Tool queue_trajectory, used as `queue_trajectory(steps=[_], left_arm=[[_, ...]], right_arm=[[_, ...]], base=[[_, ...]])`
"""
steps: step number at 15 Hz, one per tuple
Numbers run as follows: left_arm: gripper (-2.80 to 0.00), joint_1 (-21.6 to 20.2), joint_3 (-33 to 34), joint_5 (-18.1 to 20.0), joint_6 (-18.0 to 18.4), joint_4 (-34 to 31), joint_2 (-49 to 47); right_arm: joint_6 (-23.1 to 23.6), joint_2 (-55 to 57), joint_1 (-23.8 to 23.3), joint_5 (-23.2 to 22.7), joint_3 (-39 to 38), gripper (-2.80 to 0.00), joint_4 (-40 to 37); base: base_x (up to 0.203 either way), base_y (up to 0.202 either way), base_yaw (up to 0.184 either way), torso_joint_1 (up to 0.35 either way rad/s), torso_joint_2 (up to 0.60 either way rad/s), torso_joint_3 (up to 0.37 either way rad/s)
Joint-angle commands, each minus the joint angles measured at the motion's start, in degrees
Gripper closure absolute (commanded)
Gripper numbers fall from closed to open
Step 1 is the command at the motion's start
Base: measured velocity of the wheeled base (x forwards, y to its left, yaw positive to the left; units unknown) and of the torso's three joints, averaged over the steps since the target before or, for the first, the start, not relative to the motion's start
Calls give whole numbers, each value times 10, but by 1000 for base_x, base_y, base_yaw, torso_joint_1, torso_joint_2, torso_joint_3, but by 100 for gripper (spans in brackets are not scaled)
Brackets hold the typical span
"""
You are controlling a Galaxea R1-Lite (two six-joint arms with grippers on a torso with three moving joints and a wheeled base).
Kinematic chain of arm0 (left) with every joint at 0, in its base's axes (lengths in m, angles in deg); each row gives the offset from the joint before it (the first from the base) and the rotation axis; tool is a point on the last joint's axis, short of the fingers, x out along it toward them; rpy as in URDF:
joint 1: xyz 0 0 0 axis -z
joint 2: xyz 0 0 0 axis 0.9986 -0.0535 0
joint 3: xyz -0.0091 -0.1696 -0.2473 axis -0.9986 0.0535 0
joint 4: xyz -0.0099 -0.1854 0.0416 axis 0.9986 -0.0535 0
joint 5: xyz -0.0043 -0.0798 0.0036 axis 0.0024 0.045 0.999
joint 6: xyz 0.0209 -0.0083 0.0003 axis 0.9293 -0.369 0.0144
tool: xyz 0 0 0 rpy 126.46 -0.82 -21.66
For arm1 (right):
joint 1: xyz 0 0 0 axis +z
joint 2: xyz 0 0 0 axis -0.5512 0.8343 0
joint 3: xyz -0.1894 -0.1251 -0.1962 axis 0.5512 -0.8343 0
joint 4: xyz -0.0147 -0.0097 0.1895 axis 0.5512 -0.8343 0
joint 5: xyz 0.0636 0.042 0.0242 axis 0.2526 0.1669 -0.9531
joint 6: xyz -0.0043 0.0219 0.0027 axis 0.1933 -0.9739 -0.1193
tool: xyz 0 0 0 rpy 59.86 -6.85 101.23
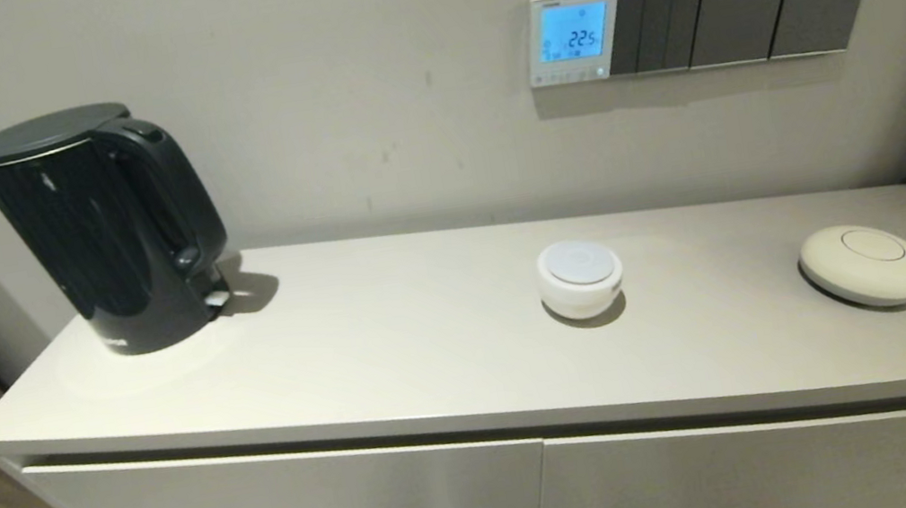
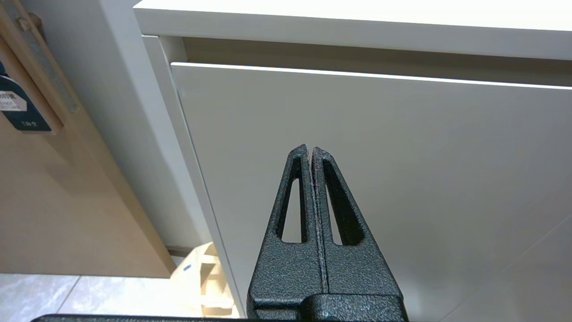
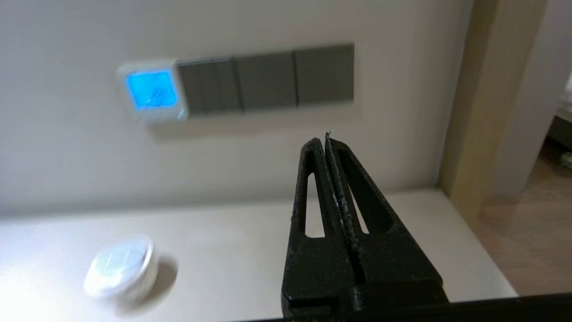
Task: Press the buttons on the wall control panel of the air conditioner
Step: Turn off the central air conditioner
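The white-framed control panel (image 1: 574, 36) is on the wall above the counter, its screen lit blue with digits. The row of tiny pale buttons (image 1: 570, 75) runs along its lower edge. It also shows in the right wrist view (image 3: 152, 91), blurred, where the buttons cannot be made out. My right gripper (image 3: 322, 139) is nearly shut, holding something thin, over the counter's right part, well short of the wall and to the right of the panel. My left gripper (image 2: 310, 149) is shut and empty, low in front of the cabinet door. Neither gripper shows in the head view.
Dark grey switch plates (image 1: 738, 18) adjoin the panel on its right. On the counter (image 1: 393, 336) stand a black kettle (image 1: 102, 228) at the left, a small white round device (image 1: 580, 277) in the middle and a flat cream disc (image 1: 864, 264) at the right. A wooden door frame (image 3: 491, 98) bounds the right side.
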Motion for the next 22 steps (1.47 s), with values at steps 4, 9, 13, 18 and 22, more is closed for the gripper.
queue_trajectory(steps=[4,9,13,18,22], left_arm=[[0,0,0,0,0,0,0],[0,0,0,0,0,0,0],[0,0,0,0,0,0,0],[0,0,0,-1,0,0,0],[0,-1,0,-1,0,0,0]], right_arm=[[-3,321,148,218,104,0,178],[-3,486,250,338,217,0,268],[-1,574,260,342,295,0,293],[3,630,263,326,317,0,343],[5,649,281,327,314,0,361]], base=[[0,0,0,0,0,0],[0,0,0,0,0,0],[0,0,0,0,0,0],[0,0,0,0,0,0],[0,0,0,0,0,0]])
